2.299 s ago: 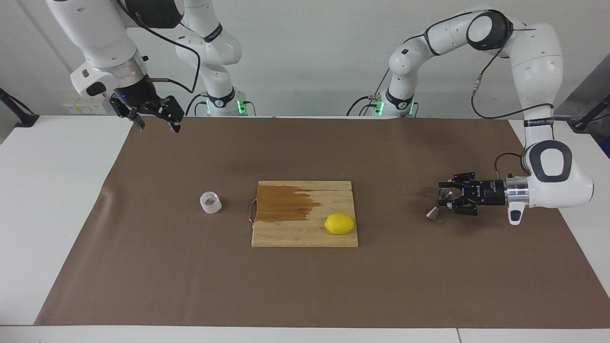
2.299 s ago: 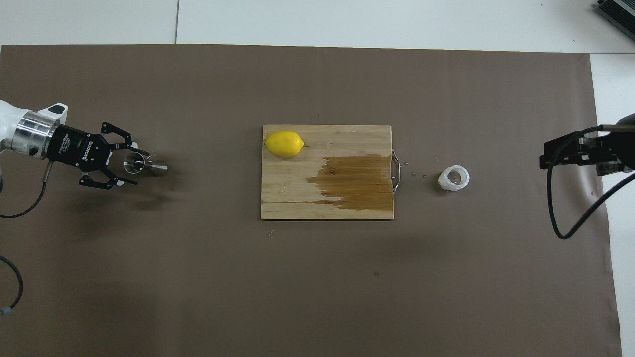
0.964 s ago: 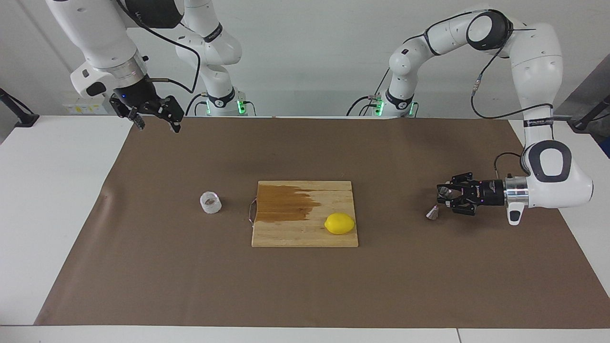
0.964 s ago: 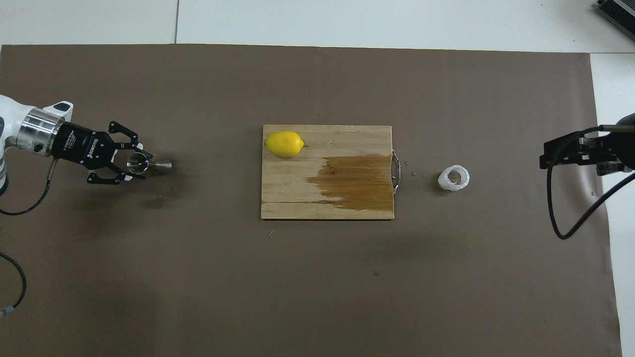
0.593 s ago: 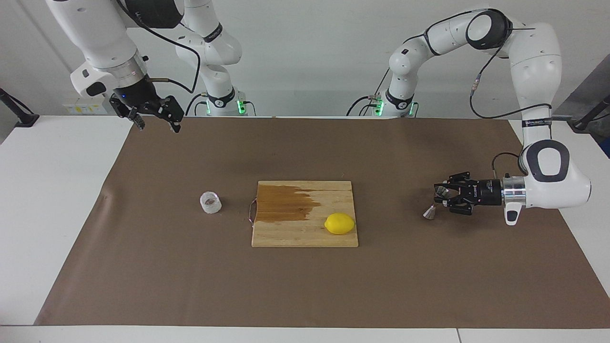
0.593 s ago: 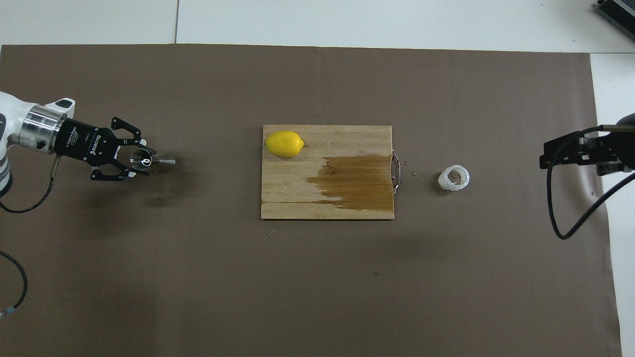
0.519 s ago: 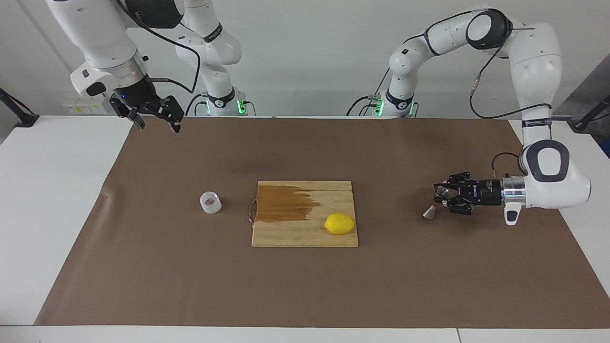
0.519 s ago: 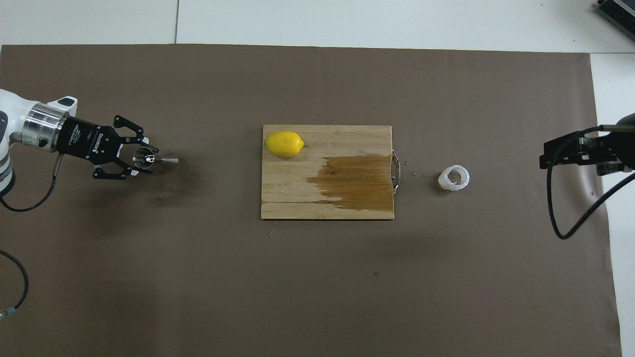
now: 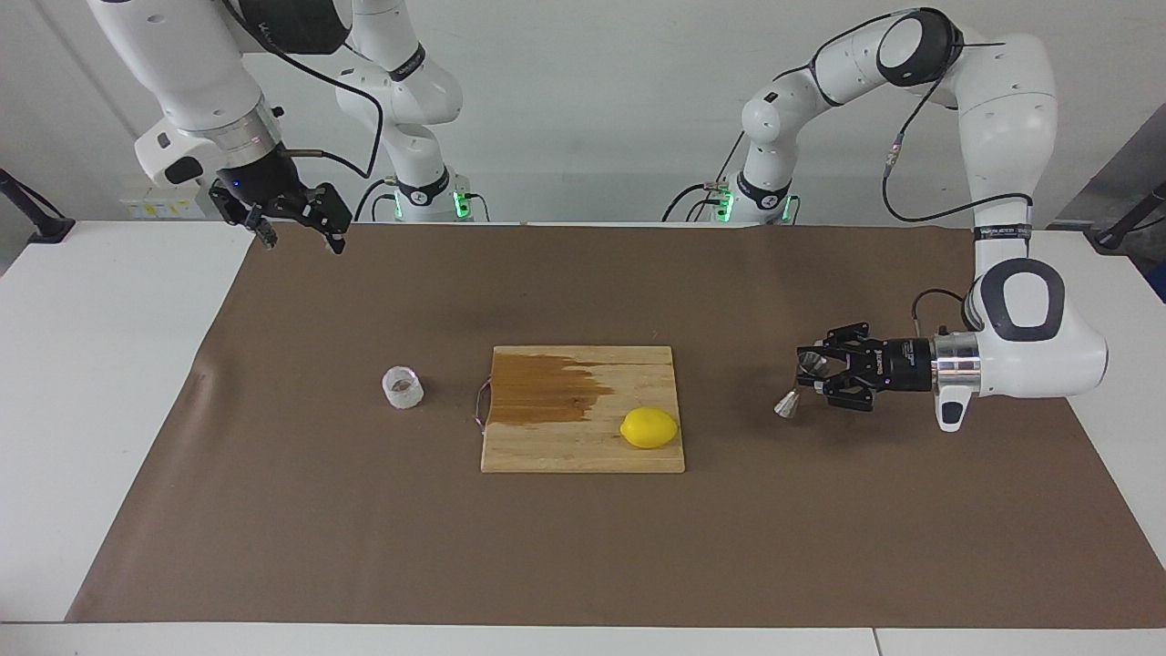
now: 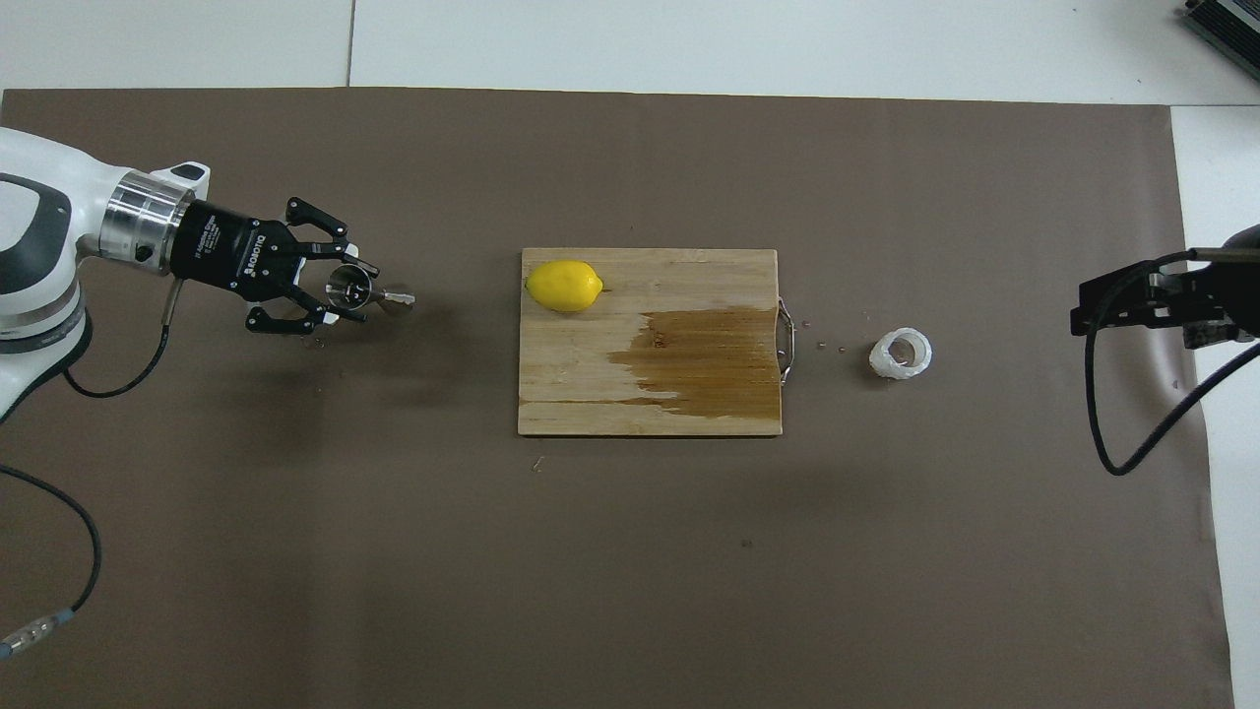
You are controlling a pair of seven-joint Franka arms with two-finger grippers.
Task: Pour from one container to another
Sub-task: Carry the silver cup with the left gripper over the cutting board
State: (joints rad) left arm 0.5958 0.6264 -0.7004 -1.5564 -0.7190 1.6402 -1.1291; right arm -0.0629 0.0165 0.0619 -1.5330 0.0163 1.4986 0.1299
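While the right arm waits raised over the mat's edge on its own side, its gripper [image 9: 296, 232] pointing down with fingers spread and nothing between them, the left arm does the work. Its forearm slopes down from a raised elbow, the wrist turned sideways so the left gripper [image 9: 813, 375] points along the table toward the board [image 9: 583, 437]. Those fingers are clamped on the jigger [image 9: 794, 387] at its waist, holding it tilted and lifted off the mat [image 9: 583, 547], over the bare stretch between the board and the left arm's end of the table. From overhead, the jigger [image 10: 364, 292] shows one open mouth facing up. The cup [image 9: 402, 387] stands upright on the mat just beside the board's handle end, toward the right arm's end, well apart from both grippers. A lemon [image 9: 649, 427] rests on the board, whose other half is darkened by a wet stain.
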